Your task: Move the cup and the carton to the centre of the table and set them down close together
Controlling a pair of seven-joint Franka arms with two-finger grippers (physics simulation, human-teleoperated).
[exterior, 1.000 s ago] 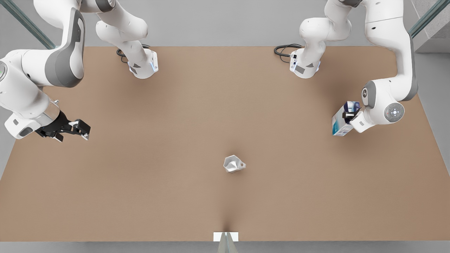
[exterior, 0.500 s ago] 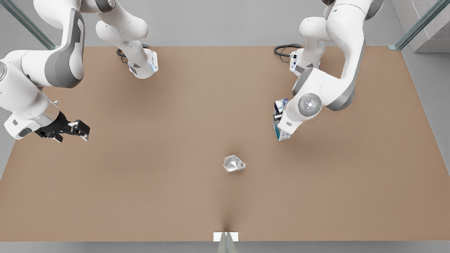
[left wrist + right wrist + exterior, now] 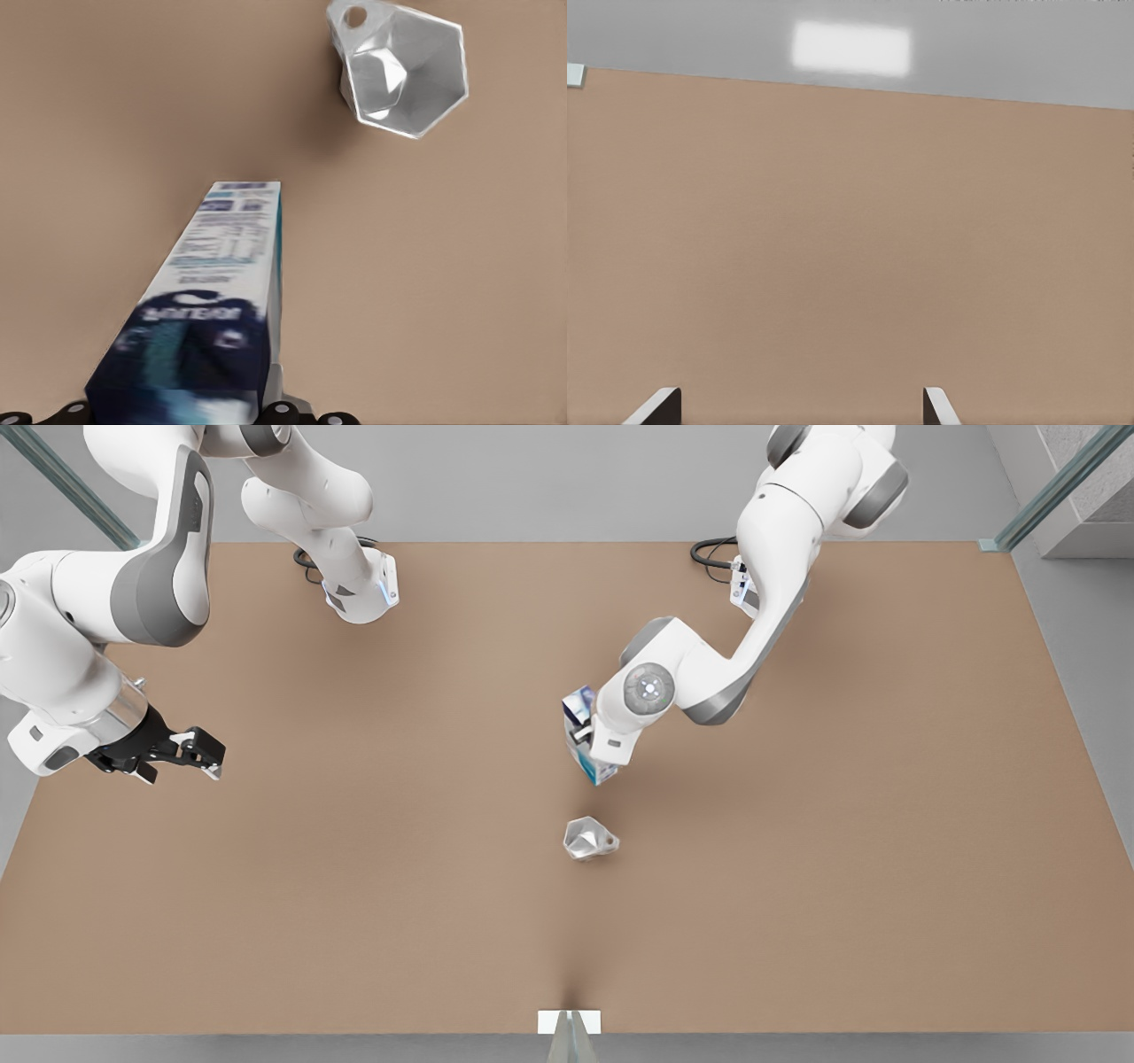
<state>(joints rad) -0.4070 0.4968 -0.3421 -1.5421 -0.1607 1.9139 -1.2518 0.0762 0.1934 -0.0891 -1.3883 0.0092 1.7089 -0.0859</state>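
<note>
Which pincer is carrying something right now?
The left pincer, on the front view's right, grips the carton above the table near the cup. The right pincer waits open.

carton: white-blue, tilted, held above table | cup: silvery, faceted, near centre

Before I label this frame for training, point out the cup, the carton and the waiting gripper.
cup (image 3: 588, 839): front view, on its faceted body.
carton (image 3: 223, 266): left wrist view, on its printed side.
right gripper (image 3: 209, 758): front view, between its open fingertips.
</note>
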